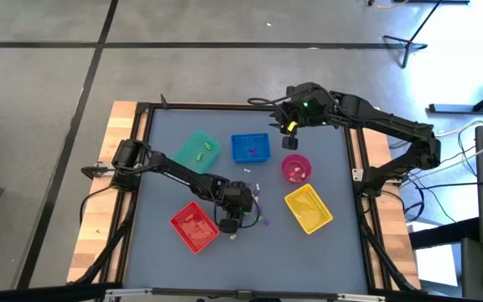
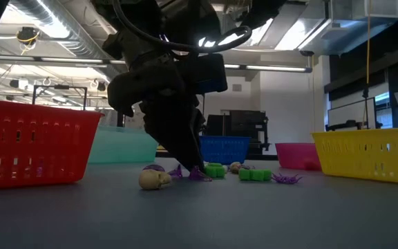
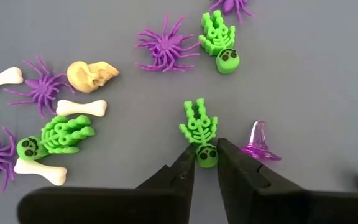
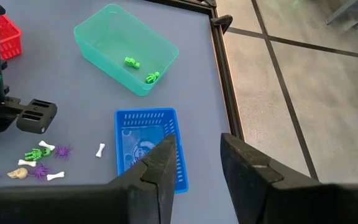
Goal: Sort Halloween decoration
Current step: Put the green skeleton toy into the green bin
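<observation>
The left gripper point(image 3: 205, 160) pinches a green skeleton point(image 3: 200, 129) by its skull, the body running straight away from the fingers (the right gripper point(image 4: 194, 152), open, waits far off).

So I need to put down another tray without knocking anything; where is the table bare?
Bare: the near strip in front of the red tray and yellow tray, and the far-left corner beside the green tray. Crowded: the trinkets around the left gripper, between red and yellow trays.
</observation>
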